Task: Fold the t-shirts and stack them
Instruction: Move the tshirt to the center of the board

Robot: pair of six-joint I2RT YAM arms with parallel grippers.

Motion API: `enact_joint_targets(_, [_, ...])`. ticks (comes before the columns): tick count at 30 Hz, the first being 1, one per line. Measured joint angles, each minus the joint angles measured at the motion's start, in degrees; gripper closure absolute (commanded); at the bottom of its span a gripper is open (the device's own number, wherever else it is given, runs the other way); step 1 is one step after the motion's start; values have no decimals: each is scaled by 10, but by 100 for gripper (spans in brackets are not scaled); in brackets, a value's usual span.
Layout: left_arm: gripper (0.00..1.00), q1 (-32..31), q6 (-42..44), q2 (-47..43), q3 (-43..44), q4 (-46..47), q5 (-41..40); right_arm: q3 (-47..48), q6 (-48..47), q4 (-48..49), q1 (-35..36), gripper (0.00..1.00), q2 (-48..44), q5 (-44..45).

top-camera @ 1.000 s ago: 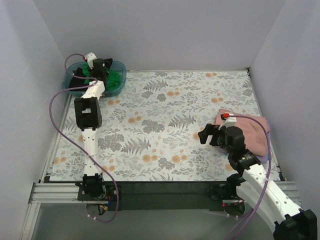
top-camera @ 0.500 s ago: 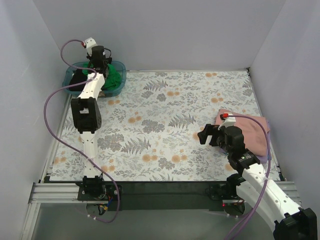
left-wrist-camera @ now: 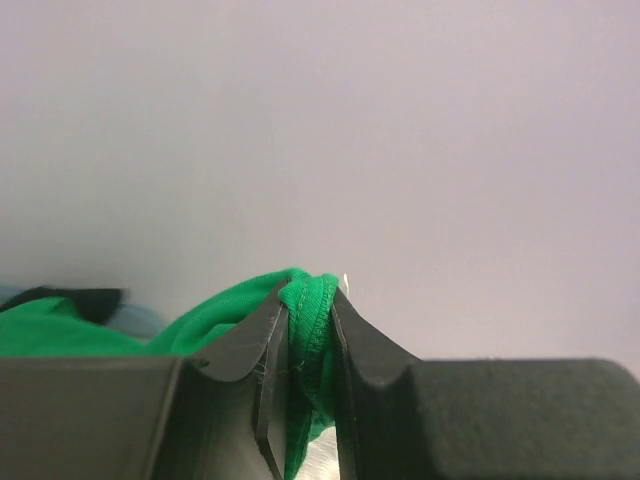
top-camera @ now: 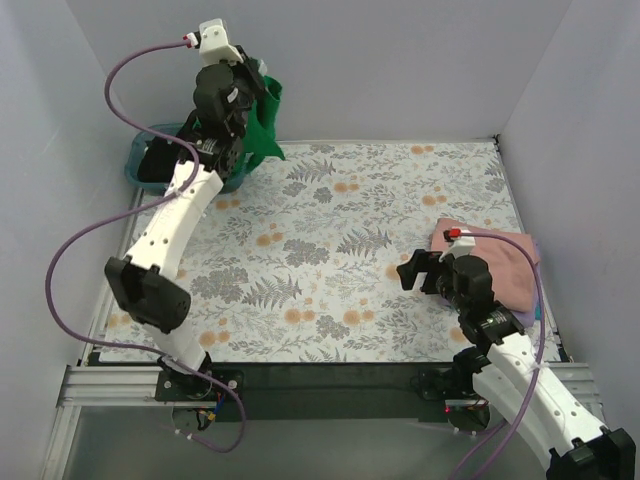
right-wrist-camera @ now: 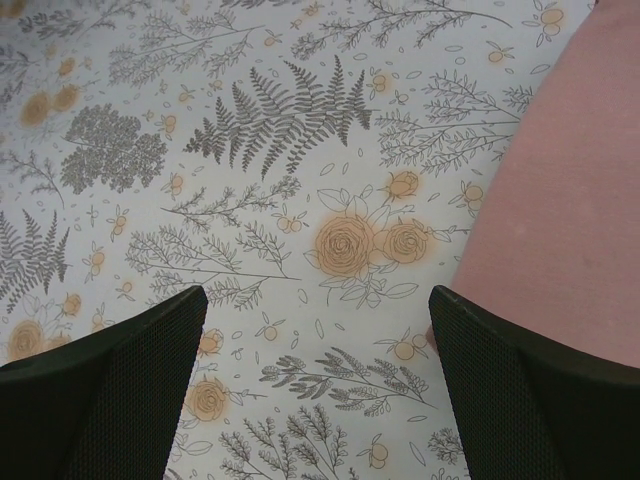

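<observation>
Jaws: left tight on green t-shirt (top-camera: pixel 265 125), right wide apart.

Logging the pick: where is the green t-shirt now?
Top view, far left: the green t-shirt hangs from the left gripper, above the teal tub.

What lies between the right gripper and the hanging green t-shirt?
Only bare floral table surface, as the top view shows; the green t-shirt hangs from the left gripper, and the right gripper hovers open.

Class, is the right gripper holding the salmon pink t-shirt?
No: the right gripper is open over the floral table cover, nothing between its fingers; the salmon pink t-shirt lies alongside.
</observation>
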Motion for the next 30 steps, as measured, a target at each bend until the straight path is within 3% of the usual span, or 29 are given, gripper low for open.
enact_joint_targets(6, [100, -74, -68, -170, -92, 4, 176, 3, 5, -31, 0, 2, -54, 4])
enact_joint_targets(12, [100, -101, -163, -262, -104, 22, 353, 24, 20, -88, 0, 2, -122, 14])
enact_joint_targets(16, [100, -107, -198, -281, -139, 39, 382, 47, 30, -126, 0, 2, -158, 14])
enact_joint_targets(20, [98, -107, -210, -270, -217, 39, 353, 55, 33, -157, 0, 2, -175, 13])
enact_joint_targets(21, [86, -107, -212, -261, -245, 40, 339, 56, 34, -164, 0, 2, -175, 12])
enact_joint_targets(25, [20, -107, -221, -184, -348, 10, 268, 57, 31, -184, 0, 1, -151, -3])
enact_joint_targets(30, [12, -103, -268, -26, -362, -121, 176, 71, 20, -210, 0, 2, -62, -42])
